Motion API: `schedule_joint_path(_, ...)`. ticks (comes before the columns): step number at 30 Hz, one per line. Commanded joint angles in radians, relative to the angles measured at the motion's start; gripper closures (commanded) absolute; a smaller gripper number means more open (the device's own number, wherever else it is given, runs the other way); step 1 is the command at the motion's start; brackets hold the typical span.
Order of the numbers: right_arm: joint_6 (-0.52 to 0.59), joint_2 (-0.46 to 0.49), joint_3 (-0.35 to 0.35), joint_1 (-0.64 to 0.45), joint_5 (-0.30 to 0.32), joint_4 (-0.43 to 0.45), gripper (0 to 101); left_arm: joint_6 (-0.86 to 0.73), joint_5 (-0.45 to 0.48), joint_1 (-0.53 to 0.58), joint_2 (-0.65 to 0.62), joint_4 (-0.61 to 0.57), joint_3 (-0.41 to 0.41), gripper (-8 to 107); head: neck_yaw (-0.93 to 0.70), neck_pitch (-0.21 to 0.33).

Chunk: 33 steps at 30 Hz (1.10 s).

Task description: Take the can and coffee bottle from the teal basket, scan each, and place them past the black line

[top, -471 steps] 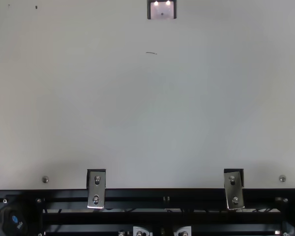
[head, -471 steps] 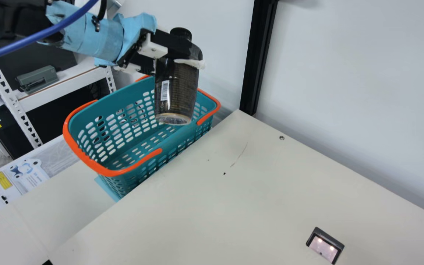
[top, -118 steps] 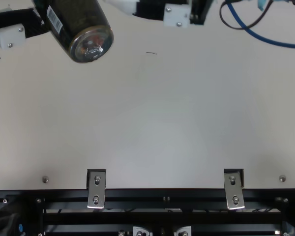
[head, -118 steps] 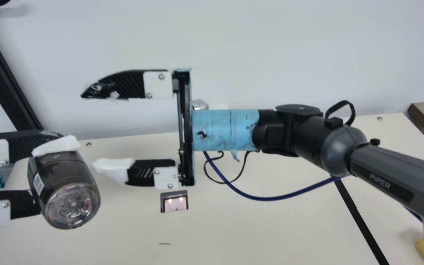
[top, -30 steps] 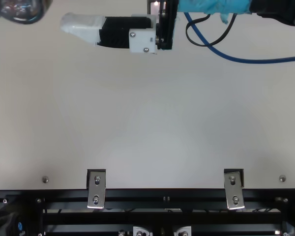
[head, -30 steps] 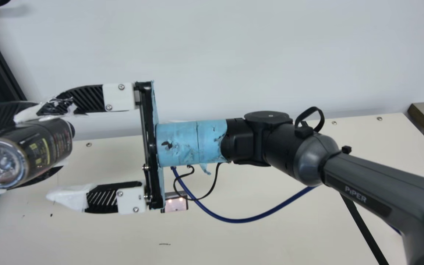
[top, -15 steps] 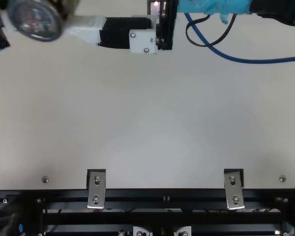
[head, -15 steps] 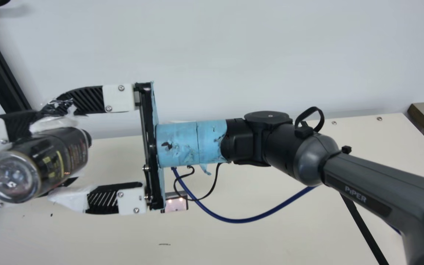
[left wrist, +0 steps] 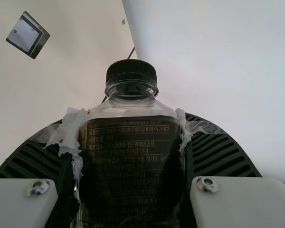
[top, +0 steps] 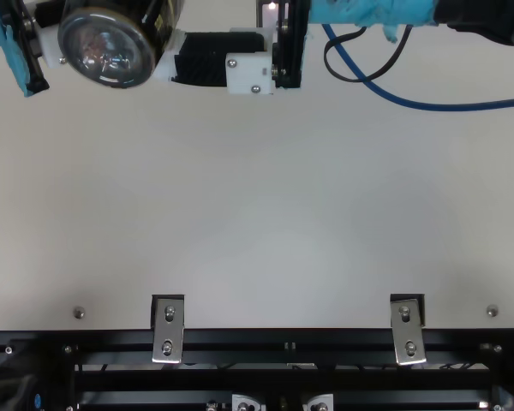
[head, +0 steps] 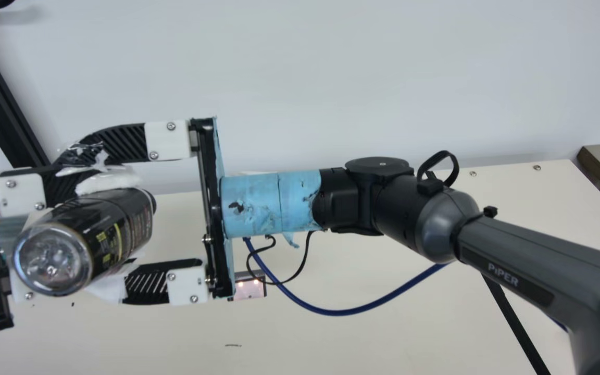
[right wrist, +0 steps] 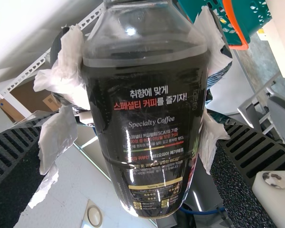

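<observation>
Shifted toward the main view's right since the last frames, the clear plastic coffee bottle with its black printed label and black ribbed cap [head: 117, 224] now lies between the fingers of the right gripper, black and ribbed with white mounts [head: 69, 226]. It has travelled there with the left gripper, also black and ribbed [head: 123, 223], whose light-blue-wrapped base has come in at the main view's left edge. Over that same short stretch, the right arm has kept nearly the same pose.

The left gripper's jaws are pinching the bottle from both sides; in the left wrist view, crumpled whitish film sits between its fingers [left wrist: 223, 154] and the plastic. The right gripper's jaws are spread, one above and one below the bottle in the main view. Whether either touches it, I cannot tell.

The bottle is held up over the cream table [head: 331, 344], tilted, its round clear base toward the main camera and its cap end pointing away. In the main view it is to the left of the small grey rectangular scanner with a lit window [head: 249, 289]. The long black line [head: 519, 325] runs across the table well to the scanner's right, so the bottle is short of it. The teal perforated plastic basket with an orange handle [right wrist: 256, 21] appears beyond the bottle in the right wrist view.
</observation>
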<state>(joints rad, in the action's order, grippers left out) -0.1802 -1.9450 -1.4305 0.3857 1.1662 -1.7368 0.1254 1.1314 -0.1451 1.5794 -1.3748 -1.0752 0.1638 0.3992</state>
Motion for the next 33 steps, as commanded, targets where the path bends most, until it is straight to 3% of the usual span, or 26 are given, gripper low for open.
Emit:
schedule_joint_path(1, 0.000, 0.000, 0.000, 0.000, 0.000, 0.000, 0, 0.000, 0.000, 0.000, 0.000, 0.000, 0.000, 89, 0.007, 0.037)
schedule_joint_path(14, 0.000, 0.000, 0.000, 0.000, 0.000, 0.000, 0, 0.009, -0.012, -0.010, 0.024, 0.002, -0.021, 89, 0.007, 0.037)
schedule_joint_path(15, 0.000, 0.000, 0.000, 0.000, 0.000, -0.001, 37, 0.009, -0.016, -0.010, 0.024, 0.002, -0.021, 89, 0.007, 0.037)
schedule_joint_path(16, 0.000, 0.000, 0.000, 0.000, 0.000, -0.001, 101, 0.009, -0.016, -0.010, 0.024, 0.000, -0.021, 89, 0.007, 0.037)
schedule_joint_path(22, 0.000, 0.000, 0.001, 0.000, 0.005, 0.022, 101, 0.009, -0.019, -0.010, 0.024, -0.004, -0.021, 85, 0.007, 0.037)
schedule_joint_path(23, 0.000, 0.000, 0.001, 0.000, 0.006, 0.023, 101, 0.009, -0.019, -0.010, 0.024, -0.004, -0.021, 59, 0.007, 0.037)
schedule_joint_path(24, 0.000, 0.000, 0.001, 0.000, 0.006, 0.023, 101, 0.009, -0.019, -0.010, 0.024, -0.004, -0.021, 9, 0.007, 0.037)
schedule_joint_path(33, 0.000, 0.000, 0.001, 0.000, 0.001, 0.011, 101, 0.009, -0.018, -0.010, 0.024, -0.002, -0.021, 9, 0.007, 0.037)
